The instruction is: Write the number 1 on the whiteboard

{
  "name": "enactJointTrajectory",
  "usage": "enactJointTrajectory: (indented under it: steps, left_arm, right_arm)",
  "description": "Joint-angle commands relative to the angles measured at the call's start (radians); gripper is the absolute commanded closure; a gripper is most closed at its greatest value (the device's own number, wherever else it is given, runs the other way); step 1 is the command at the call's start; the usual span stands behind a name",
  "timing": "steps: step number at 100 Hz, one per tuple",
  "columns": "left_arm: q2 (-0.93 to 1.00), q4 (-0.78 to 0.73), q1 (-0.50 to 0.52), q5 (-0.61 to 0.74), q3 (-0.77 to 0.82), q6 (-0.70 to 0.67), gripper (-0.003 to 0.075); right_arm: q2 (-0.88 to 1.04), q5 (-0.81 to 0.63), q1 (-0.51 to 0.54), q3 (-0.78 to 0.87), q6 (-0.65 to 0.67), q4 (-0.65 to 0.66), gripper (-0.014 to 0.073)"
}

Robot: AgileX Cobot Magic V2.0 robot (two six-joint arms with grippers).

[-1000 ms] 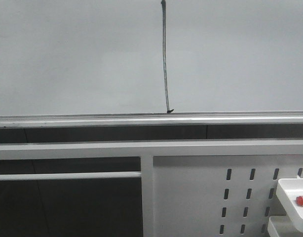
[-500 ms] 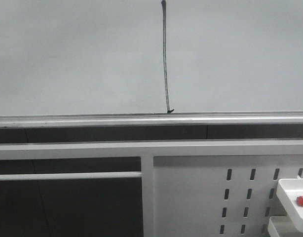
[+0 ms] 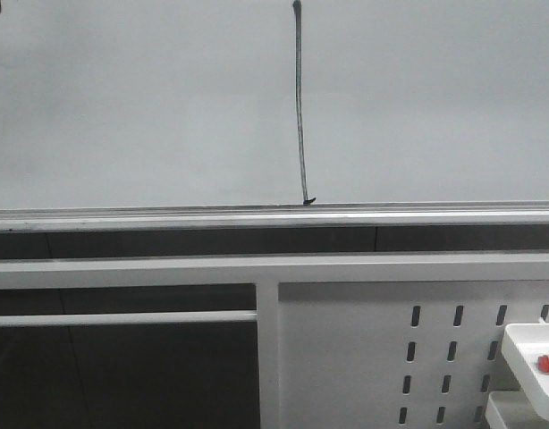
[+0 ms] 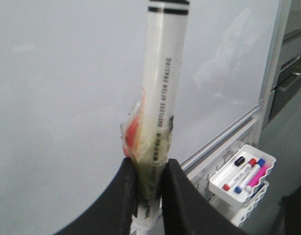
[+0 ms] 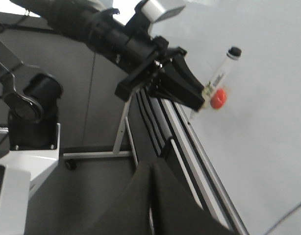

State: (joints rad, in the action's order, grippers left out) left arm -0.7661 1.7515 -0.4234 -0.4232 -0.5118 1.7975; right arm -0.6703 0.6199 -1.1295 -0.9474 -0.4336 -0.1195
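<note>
Clear-bodied black-banded marker pen (image 4: 160,112) is showing small black print — "DUSTLESS AFTER ERASING" readable along its barrel — remainder blurred.

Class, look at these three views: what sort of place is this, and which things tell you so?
Probably a robotics lab or test room. A large whiteboard stands on a metal frame, a tray of markers hangs beside it, and the left end effector holds a marker.

The whiteboard (image 3: 149,107) bears the number 1 (image 3: 300,107), apparently reaching its rail (image 3: 167,217).
</note>
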Motion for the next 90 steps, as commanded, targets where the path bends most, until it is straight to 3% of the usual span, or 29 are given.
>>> enactJointTrajectory:
  steps: [1, 16, 27, 45, 64, 78, 85, 90]
  left_arm:
    - [-0.049, 0.124, -0.008, -0.003, -0.047, 0.051, 0.074]
    - [-0.122, 0.124, -0.07, 0.023, -0.076, 0.072, 0.0741]
    - [-0.157, 0.124, -0.174, 0.131, -0.113, 0.12, 0.0741]
    - [-0.199, 0.122, -0.377, 0.385, -0.212, 0.13, 0.0741]
    - [-0.26, 0.122, -0.521, 0.521, -0.333, 0.108, 0.0741]
    - [-0.302, 0.07, -0.595, 0.704, -0.388, 0.013, 0.0741]
    - [-0.32, -0.082, -0.621, 0.76, -0.385, -0.172, 0.0741]
    - [-0.334, -0.217, -0.644, 0.813, -0.371, -0.382, 0.074]
  right_arm:
    - [0.068, -0.066, -0.003, 0.057, 0.127, 0.129, 0.0643]
    - [0.168, -0.066, -0.003, 0.146, 0.343, 0.333, 0.0643]
    - [0.203, -0.055, -0.003, 0.169, 0.418, 0.4, 0.0643]
    - [0.209, -0.005, -0.003, 0.173, 0.42, 0.427, 0.0643]
    - [0.207, 0.004, -0.003, 0.18, 0.422, 0.431, 0.0643]
    - [0.207, 0.019, -0.003, 0.18, 0.422, 0.433, 0.0643]
    - [0.207, 0.025, -0.003, 0.18, 0.422, 0.433, 0.0643]
    - [0.207, 0.03, -0.003, 0.18, 0.422, 0.433, 0.0643]
